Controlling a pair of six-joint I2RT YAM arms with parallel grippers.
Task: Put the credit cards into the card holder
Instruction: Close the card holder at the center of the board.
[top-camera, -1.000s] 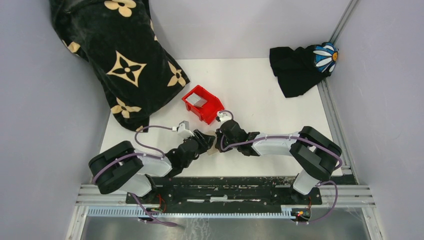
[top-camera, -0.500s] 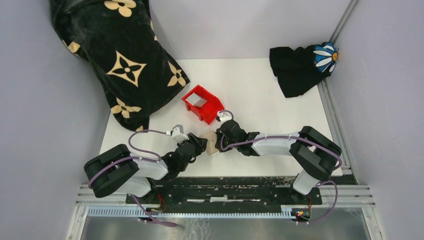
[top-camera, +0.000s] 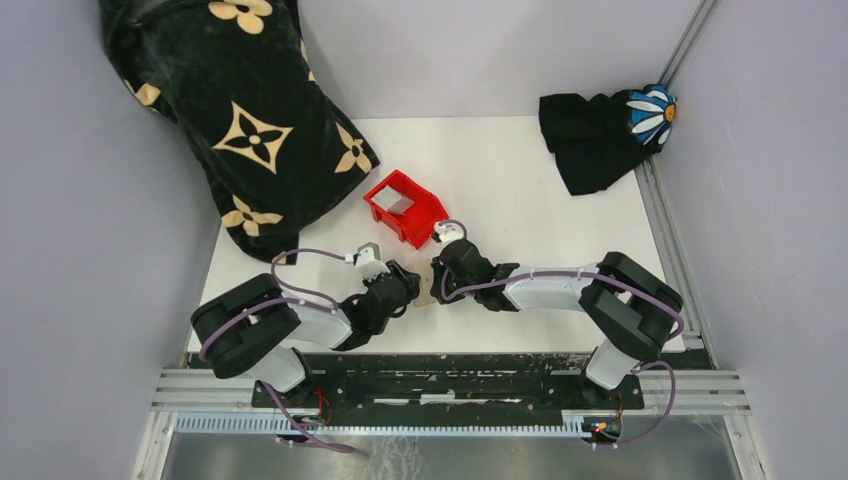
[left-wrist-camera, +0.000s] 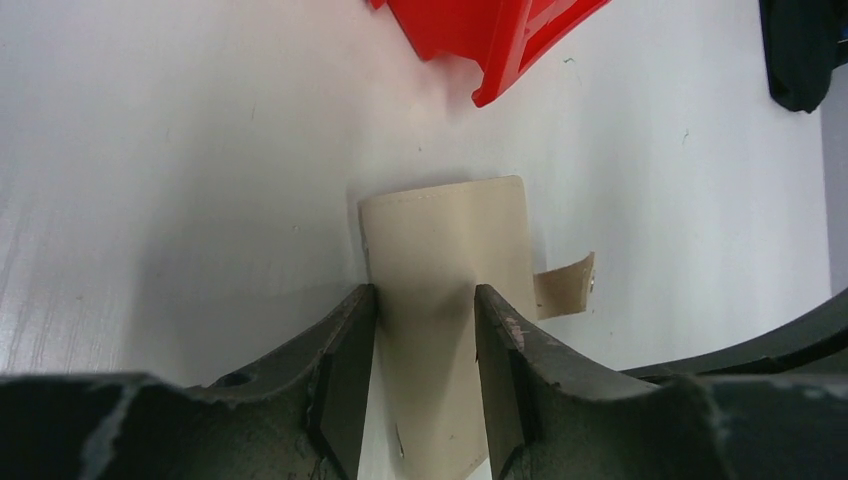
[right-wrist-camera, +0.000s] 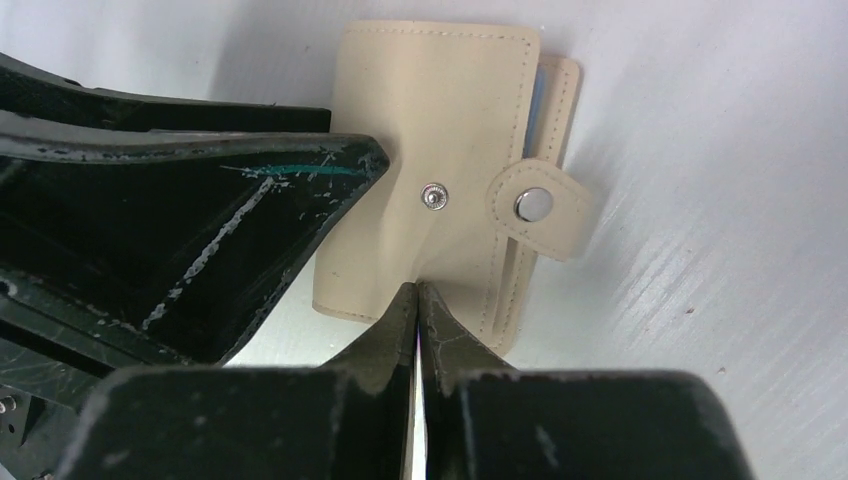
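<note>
Stitched beige card holder (right-wrist-camera: 440, 150) is lying folded on the white table (top-camera: 520, 200) near the red bin (top-camera: 405, 207). Left gripper (left-wrist-camera: 425, 330) is straddling it; right gripper (right-wrist-camera: 417, 300) is clenched, tips pressing its cover. Both wrist views are showing the snap tab (right-wrist-camera: 535, 207).

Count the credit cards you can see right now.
2: one grey card lies in the red bin; a pale blue card edge shows inside the wallet. Others may be hidden inside.

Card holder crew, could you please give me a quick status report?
Left gripper straddling card holder. Right gripper shut, touching its edge. Snap tab unfastened. Red bin behind, clear.
</note>
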